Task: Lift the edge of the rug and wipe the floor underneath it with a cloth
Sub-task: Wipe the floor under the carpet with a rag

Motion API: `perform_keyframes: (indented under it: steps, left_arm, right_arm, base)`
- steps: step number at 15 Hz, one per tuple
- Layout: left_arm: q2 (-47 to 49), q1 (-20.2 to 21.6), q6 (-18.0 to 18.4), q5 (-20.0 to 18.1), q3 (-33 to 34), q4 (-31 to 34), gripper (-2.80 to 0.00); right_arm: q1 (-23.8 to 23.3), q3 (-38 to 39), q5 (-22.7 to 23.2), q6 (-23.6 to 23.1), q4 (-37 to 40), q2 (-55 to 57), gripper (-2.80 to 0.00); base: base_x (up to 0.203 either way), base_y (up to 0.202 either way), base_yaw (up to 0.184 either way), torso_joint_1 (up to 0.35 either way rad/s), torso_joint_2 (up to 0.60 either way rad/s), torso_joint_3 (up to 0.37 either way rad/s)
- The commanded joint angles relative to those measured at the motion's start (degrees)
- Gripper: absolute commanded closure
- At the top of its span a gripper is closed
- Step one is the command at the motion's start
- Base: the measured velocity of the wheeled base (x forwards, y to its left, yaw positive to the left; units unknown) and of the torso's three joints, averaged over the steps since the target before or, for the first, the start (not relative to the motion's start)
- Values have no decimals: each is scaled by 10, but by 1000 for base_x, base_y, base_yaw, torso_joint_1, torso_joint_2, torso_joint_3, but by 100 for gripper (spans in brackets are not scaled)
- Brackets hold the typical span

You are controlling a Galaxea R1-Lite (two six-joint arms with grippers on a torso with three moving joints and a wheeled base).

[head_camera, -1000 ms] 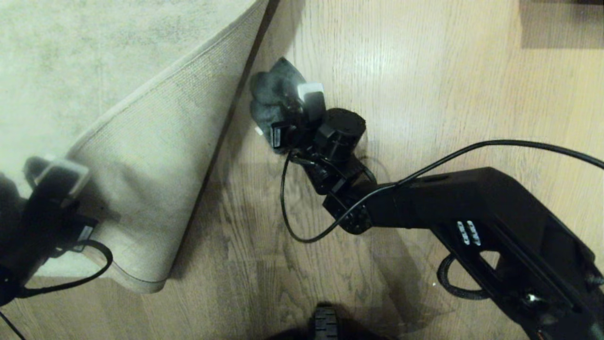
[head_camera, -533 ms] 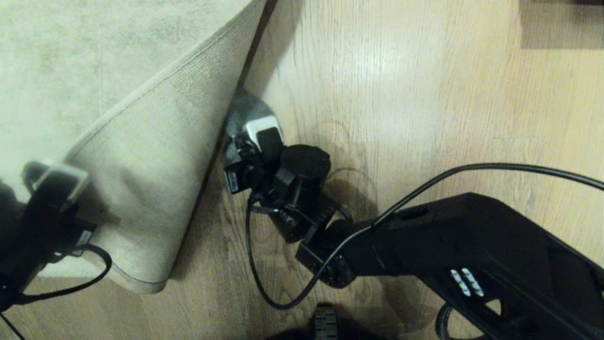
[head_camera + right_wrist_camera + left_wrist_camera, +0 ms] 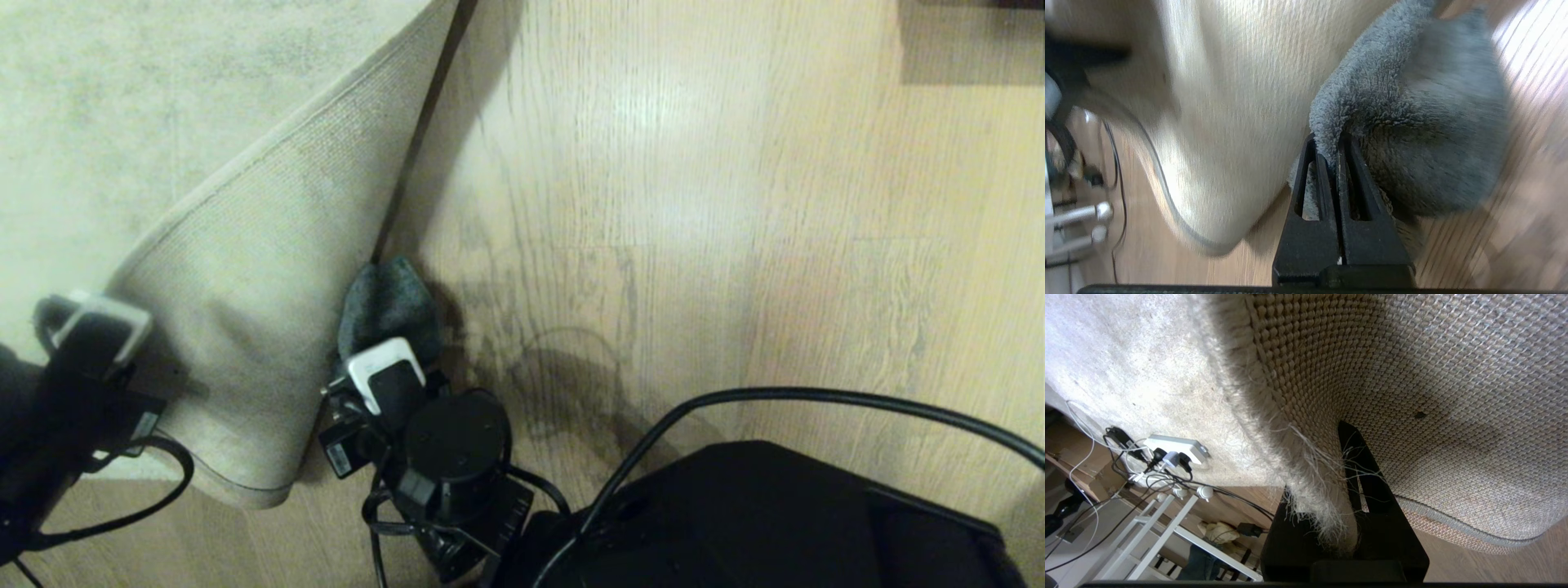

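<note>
Right wrist view shows the right claw (image 3: 1337,163) squeezed shut on a fold of the cloth (image 3: 1412,134), and the fuzzy grey-teal rag bulges out just past its tips. Right beside the claw, on one side, hangs the turned-up rug, so close the cloth looks to be touching it. On the other side is bare floor (image 3: 1515,204), brown planks with dark grain.

From the head view, the right claw (image 3: 371,359) sits low by the robot, with the cloth (image 3: 388,306) pushed against the fold line where the rug meets the floor (image 3: 694,245).

Further off to the left, the left claw (image 3: 90,327) pinches the rug edge (image 3: 245,490) and holds the corner folded back, pale woven underside up. The left wrist view shows its fingers (image 3: 1355,477) clamped on the frayed border of the rug edge (image 3: 1306,457).

I think this is the wiping step, with the lift already made. Next, the right claw should probably sweep the cloth along the floor by the fold while pressing down, and the left one must keep the corner up so it does not flop onto the cloth.
</note>
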Motion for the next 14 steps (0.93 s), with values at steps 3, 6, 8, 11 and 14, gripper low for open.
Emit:
perform_keyframes:
  steps: [3,6,8,11,14]
  left_arm:
    - [3,1,1,1,1,-3,0]
    - [7,-1,2,0,1,-3,0]
    - [7,-2,2,0,0,-3,0]
    - [8,-3,2,1,1,-3,0]
    - [9,-3,2,1,0,-3,0]
  right_arm:
    - [-13,-53,-2,1,-6,55,0]
    - [-54,-118,-2,-2,8,68,0]
    - [-87,-153,-1,-4,23,68,0]
    - [-125,-195,2,-22,43,56,0]
    - [-134,-213,2,-30,63,29,0]
  base:
    - [0,0,0,0,0,0]
    - [0,0,0,0,0,0]
    - [0,0,0,0,0,0]
    - [0,0,0,0,0,0]
    - [0,0,0,0,0,0]
